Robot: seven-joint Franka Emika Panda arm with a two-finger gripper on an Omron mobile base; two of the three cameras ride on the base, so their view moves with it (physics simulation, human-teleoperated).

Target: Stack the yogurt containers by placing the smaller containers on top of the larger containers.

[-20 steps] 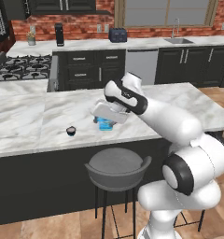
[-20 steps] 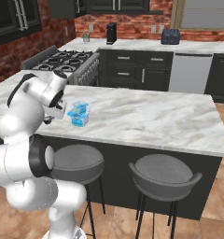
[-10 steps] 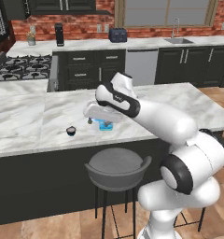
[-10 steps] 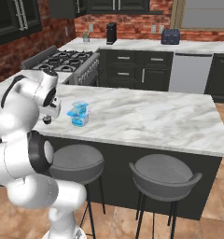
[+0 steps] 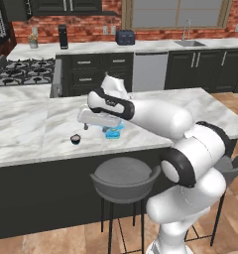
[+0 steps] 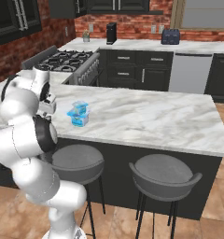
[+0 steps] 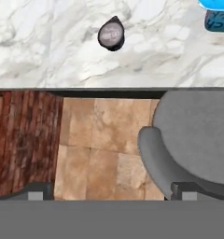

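From the left base view, the tiny dark cup (image 5: pixel 75 139) sits alone on the worktop (image 5: pixel 31 124), just beside the claw (image 5: pixel 86 118), whose jaws stand spread and empty. It looks light and stiff; I'd pinch its round sides.

From the right base view, the medium cup (image 6: pixel 80 108) already rests on the light-blue tub (image 6: pixel 79 119): one of each.

The hand view shows one dark cup (image 7: pixel 111 33), near the worktop's edge.

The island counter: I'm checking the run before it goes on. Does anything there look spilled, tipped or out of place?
Nothing looks spilled or damaged. The medium cup already sits upright on the light-blue tub on the marble counter. The tiny dark cup stands upright apart from that stack, not yet placed. The gripper is open and empty.
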